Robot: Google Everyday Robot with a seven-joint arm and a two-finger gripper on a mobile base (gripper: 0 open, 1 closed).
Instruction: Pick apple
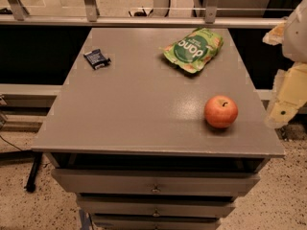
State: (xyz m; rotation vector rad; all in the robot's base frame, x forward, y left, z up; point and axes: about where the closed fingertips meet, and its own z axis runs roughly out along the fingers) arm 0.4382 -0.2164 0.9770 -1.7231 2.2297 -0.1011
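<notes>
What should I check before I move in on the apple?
1. Apple in view, stem up, resting on the cabinet top: ok.
2. Apple apart from the green pouch and the dark packet: ok.
3. Gripper over the apple: not ok; it hangs off the cabinet's right side.
4. Path from gripper to apple unobstructed: ok.
</notes>
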